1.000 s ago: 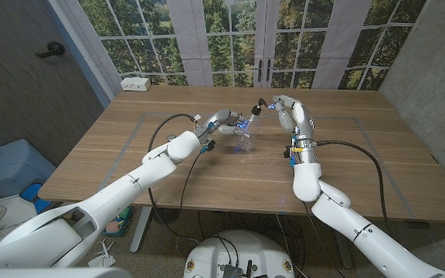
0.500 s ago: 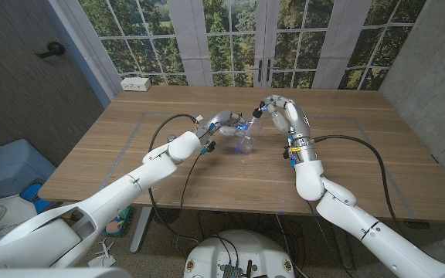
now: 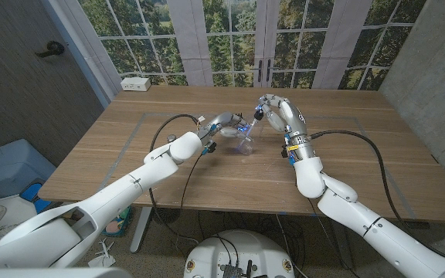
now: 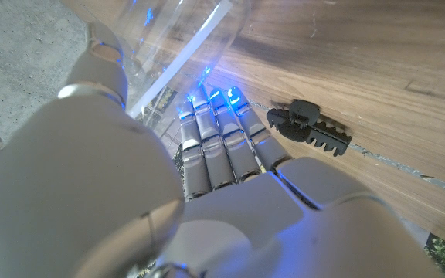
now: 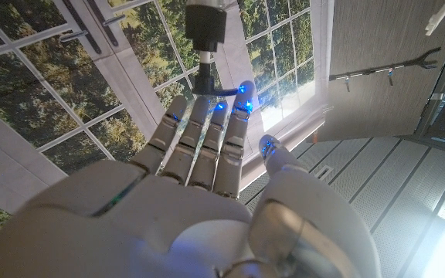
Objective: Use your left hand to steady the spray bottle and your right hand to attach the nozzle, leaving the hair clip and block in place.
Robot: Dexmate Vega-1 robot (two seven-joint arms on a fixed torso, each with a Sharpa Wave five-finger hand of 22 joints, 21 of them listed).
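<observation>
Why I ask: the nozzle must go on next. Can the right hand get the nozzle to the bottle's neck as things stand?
Probably yes. The right hand holds the nozzle just beside the spray bottle, which the left hand grips; nothing stands between them.

Both arms are glossy white, built of rounded shells with pale grey bands at the joints. A black cable loops along the left arm, and another black cable arcs off the right arm. The right wrist carries a silver cuff with small blue and orange marks. The left hand and right hand have silver-grey backs and grey segmented fingers with blue lights glowing at the tips.
</observation>
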